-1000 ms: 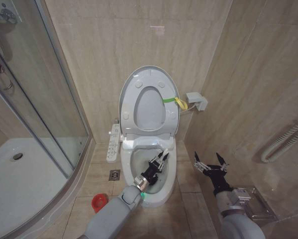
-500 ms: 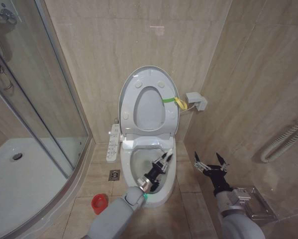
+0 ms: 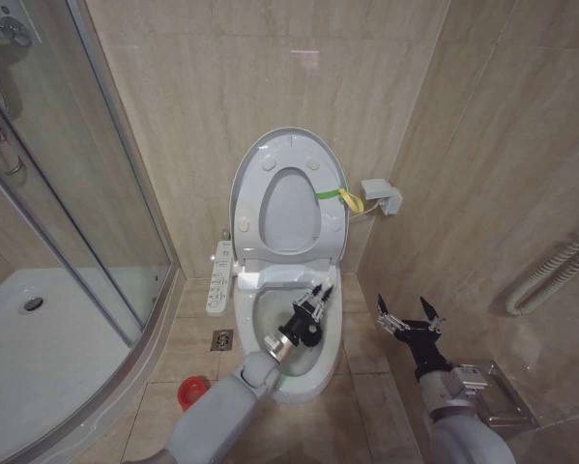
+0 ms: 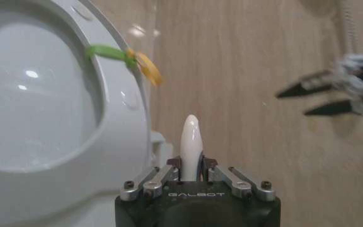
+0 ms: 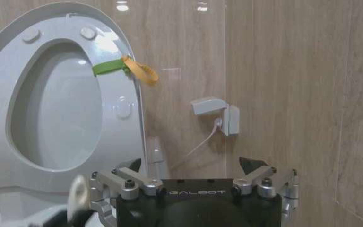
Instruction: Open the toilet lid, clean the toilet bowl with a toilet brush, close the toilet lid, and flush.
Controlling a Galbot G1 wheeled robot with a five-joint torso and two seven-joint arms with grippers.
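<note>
Toilet lid [image 3: 291,145] up w/ seat, leaning on wall; L gripper [image 3: 315,304] over toilet bowl [image 3: 313,382], fingers pinching toilet brush [image 4: 191,142] handle, pale tip poking up; R gripper [image 3: 409,317] beside bowl nr right wall, fingers spread, holding nothing; red holder cup [image 3: 191,394] on floor left of bowl.

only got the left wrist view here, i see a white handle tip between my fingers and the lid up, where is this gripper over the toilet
Observer: In the head view the left gripper is over the toilet bowl, near its back right rim.
Operator: is the lid fully up
Observer: Yes, the toilet lid and seat ring stand raised against the wall.
Operator: where's the holder cup
Observer: The red holder cup sits on the floor, left of the bowl.
Operator: the other arm
Observer: The right gripper is open, right of the bowl.
</note>
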